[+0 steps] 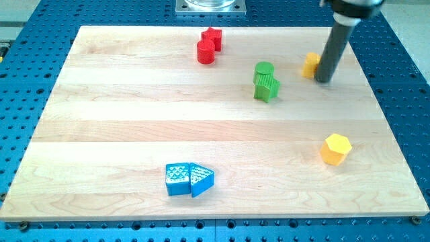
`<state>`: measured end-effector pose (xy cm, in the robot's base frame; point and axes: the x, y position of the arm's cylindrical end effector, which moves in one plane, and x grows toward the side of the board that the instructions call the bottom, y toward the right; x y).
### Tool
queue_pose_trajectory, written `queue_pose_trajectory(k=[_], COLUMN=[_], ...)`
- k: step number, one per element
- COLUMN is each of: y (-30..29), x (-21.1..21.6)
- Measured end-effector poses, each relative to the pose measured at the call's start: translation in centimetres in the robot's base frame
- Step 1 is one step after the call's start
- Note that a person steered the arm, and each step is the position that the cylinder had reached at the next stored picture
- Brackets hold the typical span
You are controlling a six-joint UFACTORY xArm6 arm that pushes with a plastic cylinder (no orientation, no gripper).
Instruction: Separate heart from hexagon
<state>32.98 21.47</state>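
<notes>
A yellow hexagon block lies at the view's right, below the middle. A second yellow block, partly hidden by the rod so its shape is unclear, lies at the upper right. My tip rests on the board just right of and touching that upper yellow block, far above the hexagon.
A red cylinder and red star touch at the top centre. A green cylinder and green block touch at centre right. Two blue blocks touch at the bottom centre. The wooden board lies on a blue perforated table.
</notes>
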Motion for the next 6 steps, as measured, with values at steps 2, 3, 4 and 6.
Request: queue_pose_trajectory(k=[2, 3, 4, 6], y=[1.3, 1.3, -1.1, -2.9], x=[-1.3, 1.9, -2.8, -2.4])
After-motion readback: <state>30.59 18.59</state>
